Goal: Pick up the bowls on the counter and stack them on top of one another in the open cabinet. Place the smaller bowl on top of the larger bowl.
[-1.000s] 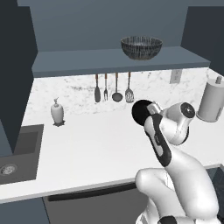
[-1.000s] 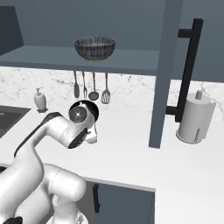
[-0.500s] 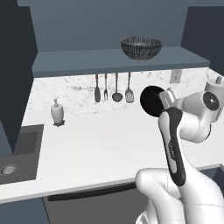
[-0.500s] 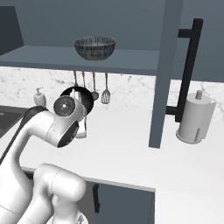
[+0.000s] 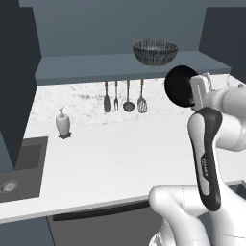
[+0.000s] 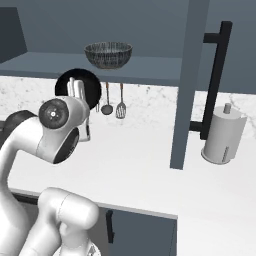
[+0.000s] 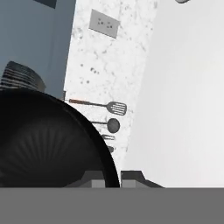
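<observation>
Two bowls matter here, and one of them is in my gripper [image 7: 112, 177]: my fingers are pinched tight on the rim of the black bowl [image 5: 181, 86], one tip inside and one outside, as the hand view shows at 6 o'clock. I hold it lifted above the counter [image 5: 120, 149], turned on edge so its round face looks toward the cameras. In the left base view it sits at about 2 o'clock, just below the front edge of the shelf [image 5: 125, 62]; in the right base view the same bowl [image 6: 80, 85] sits at about 10 o'clock, partly behind my wrist.

My hand view is rolled sideways. The black bowl's dark hollow [image 7: 48, 144] takes up the lower left, with faint ribs of light inside it.

One grey bowl [image 5: 154, 52] stands upright on the shelf of the cabinet [image 6: 60, 30], at 12 o'clock in the left base view and up and to the left of my black bowl there. It shows again at 9 o'clock in the hand view [image 7: 22, 76], past the black rim.

Four utensils [image 5: 124, 96] hang on the backsplash under the shelf. A soap bottle [image 5: 63, 122] stands on the counter at 9 o'clock, near the sink [image 5: 19, 168]. A paper towel roll [image 6: 222, 135] stands at 3 o'clock in the right base view.
</observation>
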You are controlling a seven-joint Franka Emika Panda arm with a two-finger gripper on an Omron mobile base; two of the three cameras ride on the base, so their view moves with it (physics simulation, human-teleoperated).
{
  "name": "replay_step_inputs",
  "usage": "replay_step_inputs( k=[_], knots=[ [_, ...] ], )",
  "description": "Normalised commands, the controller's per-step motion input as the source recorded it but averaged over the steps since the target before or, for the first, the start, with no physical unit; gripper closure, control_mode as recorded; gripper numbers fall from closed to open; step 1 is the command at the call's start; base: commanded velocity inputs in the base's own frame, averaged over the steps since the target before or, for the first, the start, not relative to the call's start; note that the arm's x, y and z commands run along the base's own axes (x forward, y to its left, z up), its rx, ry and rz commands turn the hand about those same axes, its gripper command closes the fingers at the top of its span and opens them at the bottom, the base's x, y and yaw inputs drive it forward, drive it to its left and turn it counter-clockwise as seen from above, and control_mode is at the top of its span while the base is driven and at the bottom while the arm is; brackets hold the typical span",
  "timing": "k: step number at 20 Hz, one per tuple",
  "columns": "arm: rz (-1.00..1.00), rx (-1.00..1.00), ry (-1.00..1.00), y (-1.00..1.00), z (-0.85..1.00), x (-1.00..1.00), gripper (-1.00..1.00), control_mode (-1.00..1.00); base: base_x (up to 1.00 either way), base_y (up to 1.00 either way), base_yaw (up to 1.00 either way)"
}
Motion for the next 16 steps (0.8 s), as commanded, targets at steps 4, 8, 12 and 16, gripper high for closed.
replay_step_inputs(
  k=[4,8,12,16],
  knots=[
    [-0.06,0.02,-0.03,0.00,0.99,-0.02,1.00,-1.00,0.00,0.00,0.00],
    [-0.04,0.08,-0.03,-0.14,0.87,0.00,1.00,-1.00,0.00,0.00,0.00],
    [-0.02,0.07,0.00,-0.19,0.53,0.14,1.00,-1.00,0.00,0.00,0.00],
    [-0.02,0.03,0.00,-0.06,0.37,0.40,1.00,-1.00,0.00,0.00,0.00]
  ],
)
